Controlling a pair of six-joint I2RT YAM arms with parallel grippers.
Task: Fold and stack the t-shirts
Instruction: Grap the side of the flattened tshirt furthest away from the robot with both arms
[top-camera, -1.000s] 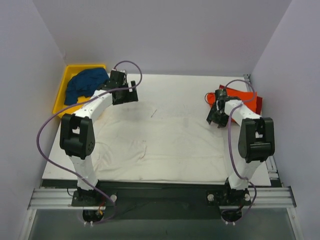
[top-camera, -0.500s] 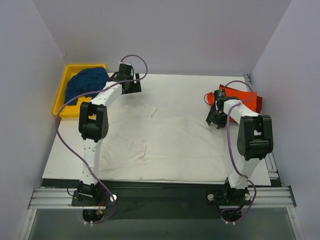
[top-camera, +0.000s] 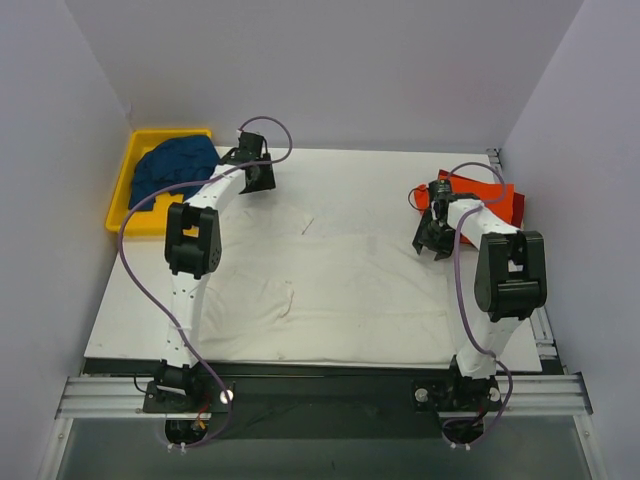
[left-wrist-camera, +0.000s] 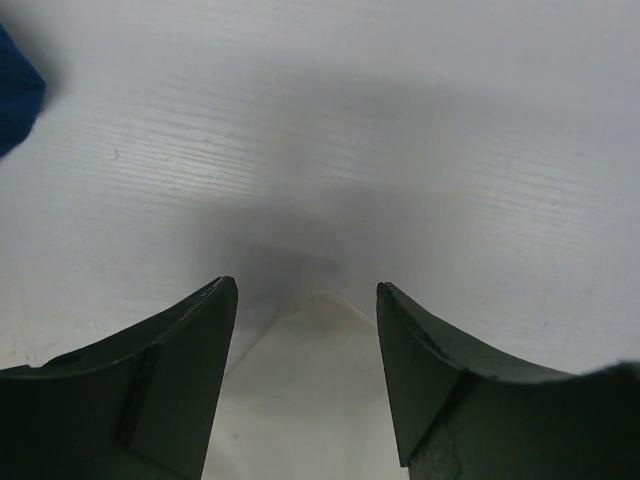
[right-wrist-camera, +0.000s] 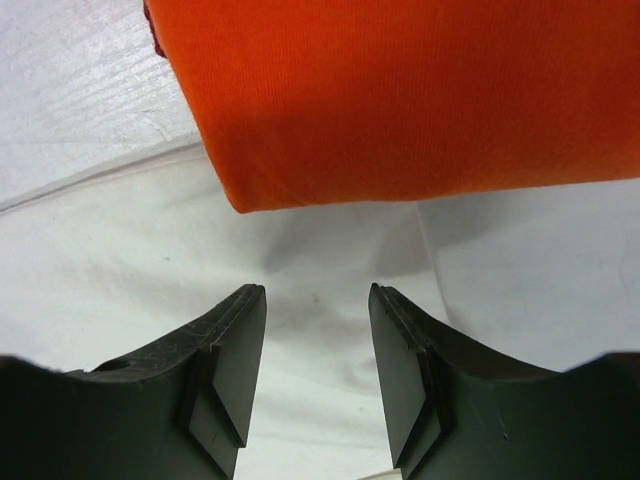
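Left claw (left-wrist-camera: 306, 288), jaws narrowing but spread, has swung to the white shirt (left-wrist-camera: 310, 400)'s far-left corner, ready to fold.

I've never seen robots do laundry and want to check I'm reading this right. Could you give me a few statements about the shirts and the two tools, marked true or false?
1. The blue shirt lies in the yellow bin. True.
2. The orange shirt is spread flat in the middle. False: it lies folded at the right edge, and the white shirt is the one spread out.
3. The right tool grips the orange shirt. False: its jaws stand apart, with the orange shirt just ahead of them.
4. A corner of the white shirt lies between the open jaws of the left tool. True.
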